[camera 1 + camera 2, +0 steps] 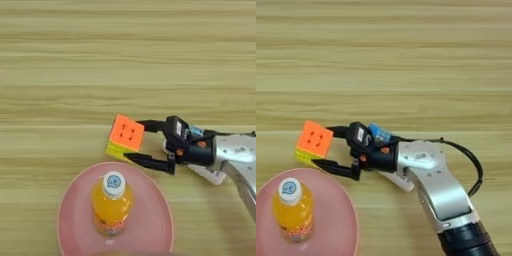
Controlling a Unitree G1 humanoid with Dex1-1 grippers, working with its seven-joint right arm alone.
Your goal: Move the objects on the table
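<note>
Judging progress first: the juice bottle (112, 204) stands upright w/ its white cap on, inside the pink plate (75, 200) at the lower left of the frame, so that piece looks settled. Puzzle cube (125, 136) is the item in hand now; it sits near mid-frame, just above the plate's upper right rim, tilted w/ the orange face up and a yellow-green side showing below. Whether it rests on the table or is lifted slightly, can't tell. Blue tube (379, 133) peeks out behind the wrist in the right eye view, and the white remote (207, 173) lies under the forearm at mid-right; both look untouched, so prob. at least those 2 are left to handle. No goal is stated, so "done" is only a guess.

Right gripper (136, 140) comes in from the right edge, silver forearm running down to the lower right. Its 2 black fingers are spread wide, approx. the cube's width: upper finger (150, 124) reaches the cube's top right corner, lower one lies along its bottom right edge. They bracket the cube's right side & hold it in a firm pinch
</note>
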